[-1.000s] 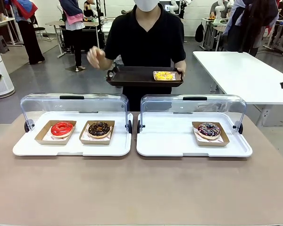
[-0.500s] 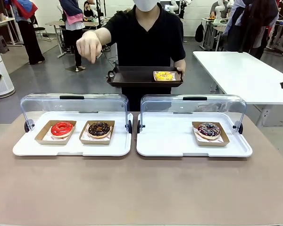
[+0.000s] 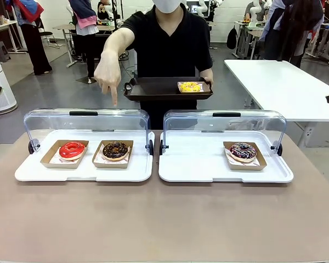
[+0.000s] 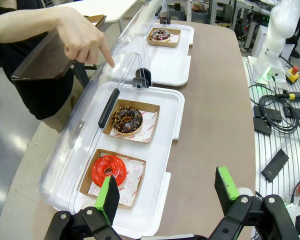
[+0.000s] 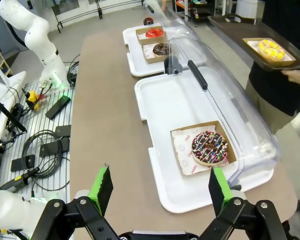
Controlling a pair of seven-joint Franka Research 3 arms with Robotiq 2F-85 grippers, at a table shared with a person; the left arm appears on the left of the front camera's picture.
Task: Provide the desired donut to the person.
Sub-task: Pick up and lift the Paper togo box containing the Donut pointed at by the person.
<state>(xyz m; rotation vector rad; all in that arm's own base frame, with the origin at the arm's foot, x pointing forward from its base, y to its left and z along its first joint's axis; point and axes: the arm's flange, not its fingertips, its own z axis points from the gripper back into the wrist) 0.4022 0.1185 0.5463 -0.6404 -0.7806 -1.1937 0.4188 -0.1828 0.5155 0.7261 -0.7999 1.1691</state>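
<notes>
We look across a brown table [image 3: 164,219] at a person [image 3: 170,44] in a black T-shirt standing at its far side. One hand [image 3: 107,74] is stretched forward with the index finger aimed down above the clear lid [image 3: 85,123] of the left display tray [image 3: 82,172]. In the front view the fingertip sits directly above the chocolate donut [image 3: 115,149]. That donut lies in a cardboard holder, with a red donut [image 3: 72,149] in its own holder just beside it. The right display tray [image 3: 208,164] holds a sprinkled donut [image 3: 243,150] near its right end. The person's other hand holds a brown serving tray [image 3: 153,90] carrying a yellow donut [image 3: 189,87]. In the wrist views we see the left gripper [image 4: 167,187] and the right gripper [image 5: 160,184] above the table's near side, both with jaws spread wide and nothing between them.
</notes>
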